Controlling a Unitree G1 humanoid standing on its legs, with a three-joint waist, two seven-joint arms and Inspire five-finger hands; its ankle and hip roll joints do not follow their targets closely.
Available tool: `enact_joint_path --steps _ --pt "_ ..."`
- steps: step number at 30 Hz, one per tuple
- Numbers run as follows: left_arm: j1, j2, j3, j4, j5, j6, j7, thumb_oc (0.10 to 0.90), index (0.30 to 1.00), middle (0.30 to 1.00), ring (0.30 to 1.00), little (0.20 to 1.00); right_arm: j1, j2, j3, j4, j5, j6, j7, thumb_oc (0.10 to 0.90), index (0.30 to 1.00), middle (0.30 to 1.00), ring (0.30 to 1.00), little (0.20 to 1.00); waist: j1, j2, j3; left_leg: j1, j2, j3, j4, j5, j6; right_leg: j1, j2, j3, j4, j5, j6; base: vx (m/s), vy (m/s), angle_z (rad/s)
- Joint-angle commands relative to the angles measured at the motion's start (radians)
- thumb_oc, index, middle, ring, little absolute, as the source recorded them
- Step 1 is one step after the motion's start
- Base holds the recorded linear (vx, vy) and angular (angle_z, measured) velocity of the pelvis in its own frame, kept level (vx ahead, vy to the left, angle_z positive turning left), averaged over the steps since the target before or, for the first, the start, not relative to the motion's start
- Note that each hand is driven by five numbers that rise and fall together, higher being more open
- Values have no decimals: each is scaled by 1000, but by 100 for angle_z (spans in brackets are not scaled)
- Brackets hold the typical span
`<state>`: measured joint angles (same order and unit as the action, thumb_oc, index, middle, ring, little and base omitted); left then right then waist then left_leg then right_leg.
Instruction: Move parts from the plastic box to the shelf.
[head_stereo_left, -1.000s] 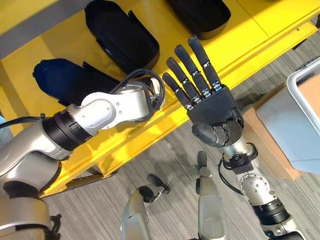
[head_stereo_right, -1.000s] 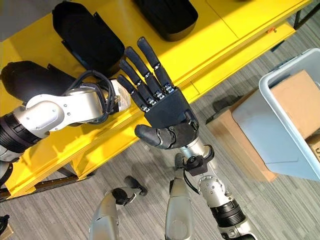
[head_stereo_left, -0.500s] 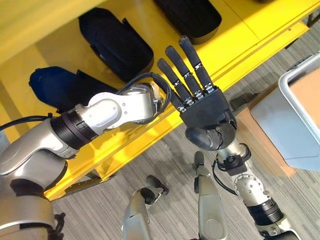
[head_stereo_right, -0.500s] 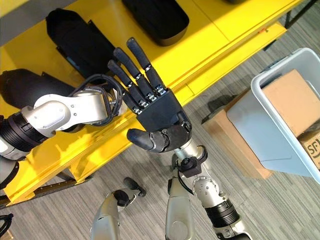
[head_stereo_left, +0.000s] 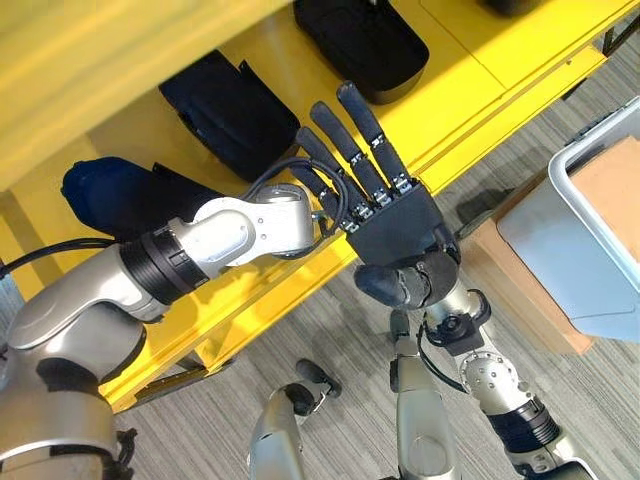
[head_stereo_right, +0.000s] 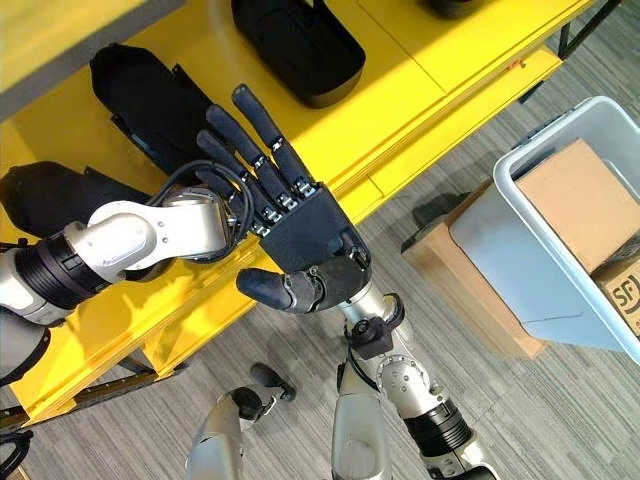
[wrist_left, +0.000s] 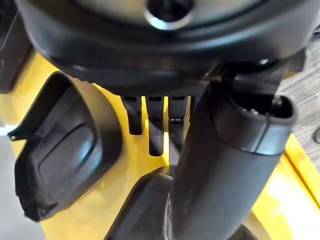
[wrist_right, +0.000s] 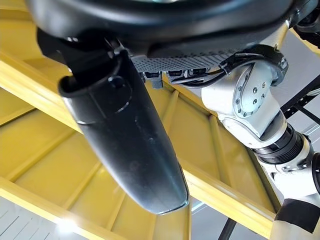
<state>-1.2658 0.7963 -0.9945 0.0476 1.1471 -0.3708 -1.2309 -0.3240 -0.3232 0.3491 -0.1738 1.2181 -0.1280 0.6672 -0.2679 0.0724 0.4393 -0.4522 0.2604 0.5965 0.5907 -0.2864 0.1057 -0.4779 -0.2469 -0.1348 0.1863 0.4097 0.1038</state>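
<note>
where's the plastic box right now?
The plastic box sits on the floor at the right edge of both eye views, to the robot's right of the yellow shelf, with a cardboard box inside it.

Before me a yellow shelf (head_stereo_left: 470, 70) carries four black parts: two (head_stereo_left: 360, 45) toward its right end, one (head_stereo_left: 228, 105) at mid-shelf, one (head_stereo_left: 125, 190) by its left end, all apart. Below, grey floor (head_stereo_left: 330, 310) carries a plastic box (head_stereo_right: 560, 250) beside cardboard (head_stereo_right: 470, 285).

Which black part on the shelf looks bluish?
The leftmost part, beside the left arm's elbow end. It has a dark blue sheen, while the middle part and the right parts are plain black.
</note>
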Motion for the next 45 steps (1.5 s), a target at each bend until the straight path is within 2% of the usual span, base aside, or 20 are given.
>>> enact_joint_path --steps 1,6,10,12,13,15,17,18,20,24,28,30,40,45 --pt "157 59 -40 7 -8 -5 -34 900 1000 1000 1000 1000 -140 18 -4 -56 7 -58 32 900 1000 1000 1000 1000 5 16 81 95 -59 -69 -189 111 -114 27 -144 30 110 -262 127 9 -35 -3" --pt "166 51 -43 11 17 19 -21 900 1000 1000 1000 1000 -144 21 6 -52 12 -62 27 900 1000 1000 1000 1000 6 13 81 105 -53 -71 -195 119 -121 45 -143 22 98 -265 128 1 -6 -1" --pt "186 48 -38 14 69 73 -39 900 1000 1000 1000 1000 -144 24 8 -44 12 -61 30 900 1000 1000 1000 1000 9 11 81 119 -51 -72 -200 122 -124 65 -143 13 91 -269 129 0 0 0" --pt "209 52 -16 22 124 150 -62 900 1000 1000 1000 1000 -138 28 12 -43 4 -67 31 900 1000 1000 1000 1000 14 10 81 127 -51 -76 -200 123 -126 81 -143 6 84 -273 128 15 -26 -5" --pt "213 54 -12 27 135 152 -55 900 1000 1000 1000 1000 -137 28 12 -43 4 -67 30 900 1000 1000 1000 1000 15 10 81 131 -50 -76 -201 123 -126 85 -143 4 83 -273 129 0 0 0" --pt "224 57 -2 39 168 205 -45 900 1000 1000 1000 1000 -133 29 16 -46 -2 -66 29 900 1000 1000 1000 1000 18 9 81 143 -51 -76 -206 124 -127 100 -141 0 76 -276 129 0 0 0" --pt "253 70 24 65 224 305 9 900 1000 1000 1000 1000 -128 29 15 -52 -9 -52 22 900 1000 1000 1000 1000 24 6 80 163 -50 -78 -209 126 -129 125 -139 -8 67 -281 129 24 -7 -7" --pt "255 70 25 68 227 309 15 900 1000 1000 1000 1000 -128 29 16 -52 -10 -51 21 900 1000 1000 1000 1000 23 6 80 165 -50 -78 -210 126 -129 128 -139 -8 66 -281 129 24 -10 -3" --pt "283 74 43 94 270 391 104 900 1000 1000 1000 1000 -117 29 13 -58 -16 -46 16 900 1000 1000 1000 1000 30 1 72 177 -48 -82 -214 128 -131 147 -137 -15 54 -285 129 34 -24 17" --pt "321 74 59 142 308 404 230 900 1000 1000 1000 1000 -101 25 1 -62 -12 -37 14 900 1000 1000 1000 1000 38 -7 53 194 -47 -87 -222 133 -134 173 -133 -24 36 -289 130 35 -28 -18" --pt "362 58 74 203 393 347 326 900 1000 1000 1000 1000 -88 26 -2 -63 -10 -24 11 900 1000 1000 1000 1000 43 -18 37 213 -42 -92 -232 140 -137 199 -129 -33 19 -290 130 39 -47 4" --pt "393 29 74 247 485 269 366 900 1000 1000 1000 1000 -85 34 2 -52 -2 -25 18 900 1000 1000 1000 1000 42 -26 27 222 -39 -96 -238 143 -138 211 -121 -34 16 -299 131 30 -63 -2" --pt "439 -61 45 333 566 153 365 900 1000 1000 1000 1000 -100 57 43 -35 -10 -47 0 900 1000 1000 1000 1000 29 -31 23 226 -34 -97 -242 151 -146 219 -114 -25 15 -323 129 4 -12 -3" --pt "447 -101 24 330 578 173 377 900 1000 1000 1000 1000 -101 52 54 -33 5 -47 4 900 1000 1000 1000 1000 18 -35 21 221 -30 -95 -237 152 -149 219 -113 -18 14 -330 131 2 -2 -2"
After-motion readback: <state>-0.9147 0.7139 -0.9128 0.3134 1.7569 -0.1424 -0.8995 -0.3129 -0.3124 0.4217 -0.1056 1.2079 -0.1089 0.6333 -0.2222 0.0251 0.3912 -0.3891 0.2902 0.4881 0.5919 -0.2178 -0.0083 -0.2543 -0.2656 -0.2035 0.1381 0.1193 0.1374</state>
